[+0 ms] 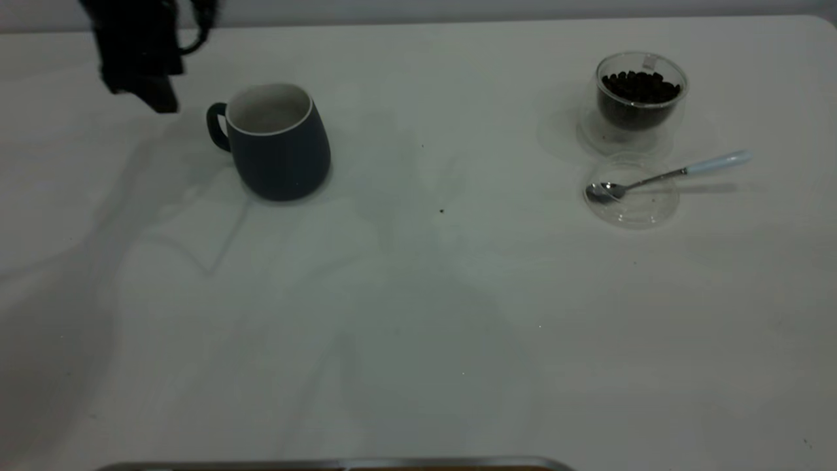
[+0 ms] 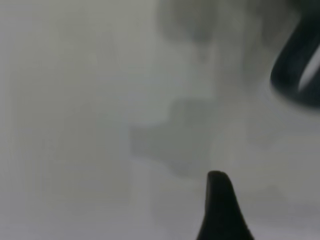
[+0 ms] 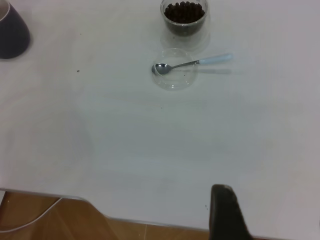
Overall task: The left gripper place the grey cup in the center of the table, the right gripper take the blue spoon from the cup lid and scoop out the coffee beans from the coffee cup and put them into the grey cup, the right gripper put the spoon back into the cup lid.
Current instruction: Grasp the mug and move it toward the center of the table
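Note:
The grey cup (image 1: 278, 140), dark outside and white inside, stands upright at the far left of the table with its handle toward my left gripper (image 1: 147, 88). That gripper hovers just left of the handle, apart from it. The left wrist view shows the cup's handle (image 2: 300, 70) close ahead. The glass coffee cup (image 1: 641, 95) with coffee beans stands at the far right. In front of it lies the clear cup lid (image 1: 631, 196), with the blue-handled spoon (image 1: 667, 174) resting across it, bowl inside the lid. My right gripper (image 3: 225, 212) is out of the exterior view, high over the near table edge.
The white table (image 1: 418, 314) has a few dark specks near the middle (image 1: 441, 210). Its near edge (image 3: 150, 222) shows in the right wrist view, with wooden floor and a cable beyond. The right wrist view also shows the grey cup (image 3: 12, 32).

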{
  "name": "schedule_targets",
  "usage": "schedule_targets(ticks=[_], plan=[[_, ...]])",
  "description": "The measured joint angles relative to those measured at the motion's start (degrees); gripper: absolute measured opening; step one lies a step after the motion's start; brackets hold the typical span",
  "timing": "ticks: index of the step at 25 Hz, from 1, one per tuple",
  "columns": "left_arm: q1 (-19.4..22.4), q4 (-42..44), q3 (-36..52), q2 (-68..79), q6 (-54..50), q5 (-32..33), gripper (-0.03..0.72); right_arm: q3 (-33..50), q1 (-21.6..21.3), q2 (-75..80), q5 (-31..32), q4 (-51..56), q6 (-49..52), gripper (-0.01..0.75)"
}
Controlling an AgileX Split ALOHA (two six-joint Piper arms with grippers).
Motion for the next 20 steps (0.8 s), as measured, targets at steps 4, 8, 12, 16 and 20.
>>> schedule_targets(ticks=[4,8,12,16,20], plan=[[-0.77,-7.12,-2.00,2.63,5.68,2.94,0.555,0.00,0.00,0.00,0.00,0.00,0.00,0.480],[-1.44,-11.77,-2.30,3.90,11.96,3.92,0.555,0.00,0.00,0.00,0.00,0.00,0.00,0.480],[-2.81,-12.90,-2.44,4.85,13.12,4.01,0.555,0.00,0.00,0.00,0.00,0.00,0.00,0.480],[-5.53,-12.96,-2.44,5.17,13.24,4.03,0.555,0.00,0.00,0.00,0.00,0.00,0.00,0.480],[-8.69,-13.23,-2.44,5.17,11.39,3.38,0.555,0.00,0.00,0.00,0.00,0.00,0.00,0.480]])
